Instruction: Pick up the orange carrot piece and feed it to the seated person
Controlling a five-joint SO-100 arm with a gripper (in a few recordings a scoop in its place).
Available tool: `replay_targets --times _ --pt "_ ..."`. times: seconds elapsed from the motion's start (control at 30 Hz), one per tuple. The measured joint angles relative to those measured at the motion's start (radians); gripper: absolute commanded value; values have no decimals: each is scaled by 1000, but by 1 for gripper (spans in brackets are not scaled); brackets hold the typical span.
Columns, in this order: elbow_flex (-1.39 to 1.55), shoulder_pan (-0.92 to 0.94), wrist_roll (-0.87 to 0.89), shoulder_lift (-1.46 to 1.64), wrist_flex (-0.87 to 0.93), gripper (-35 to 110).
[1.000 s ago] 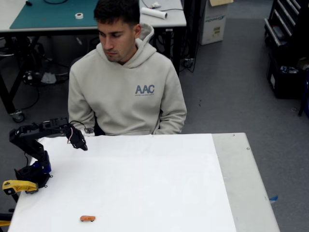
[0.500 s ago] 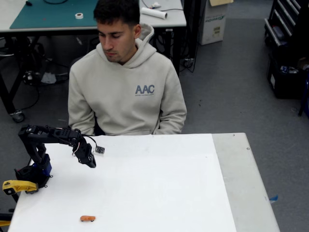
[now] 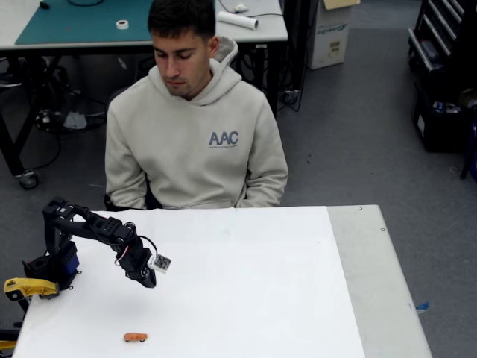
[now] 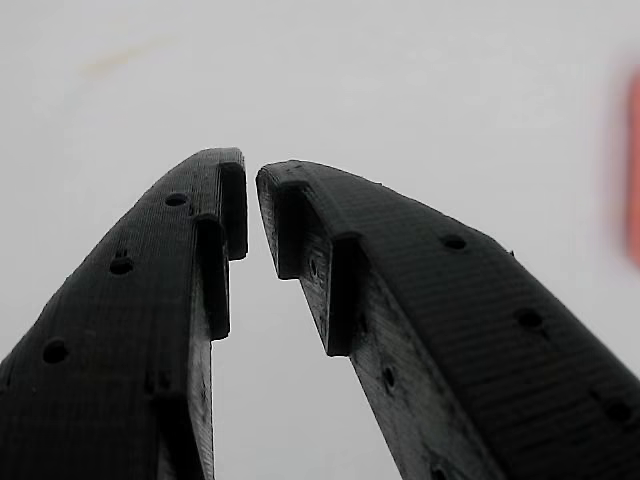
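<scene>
The orange carrot piece [image 3: 135, 337] lies on the white table [image 3: 261, 291] near its front left edge. In the wrist view the carrot piece [image 4: 634, 170] is an orange blur at the right edge. My black gripper [image 3: 149, 282] hangs above the table, up and slightly right of the carrot and well apart from it. In the wrist view the gripper [image 4: 250, 195] has its fingertips almost touching, with nothing between them. The seated person [image 3: 194, 142] in a beige hoodie sits behind the table's far edge, head bowed toward the table.
A yellow clamp [image 3: 26, 287] holds the arm's base at the table's left edge. A bare grey strip [image 3: 373, 276] runs along the table's right side. Behind the person stands a workbench with a green mat [image 3: 82, 22].
The arm has stretched out and down from the far left corner, carrying the gripper right and toward the front of the table, closer to the carrot piece. The carrot has not moved.
</scene>
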Motion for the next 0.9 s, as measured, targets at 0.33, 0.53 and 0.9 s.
replay_targets --times 0.33,0.53,0.9 --pt "-129 155 -238 -124 0 -3" --pt "-186 236 -364 -196 0 -3" --pt "-198 275 -436 -227 12 -2"
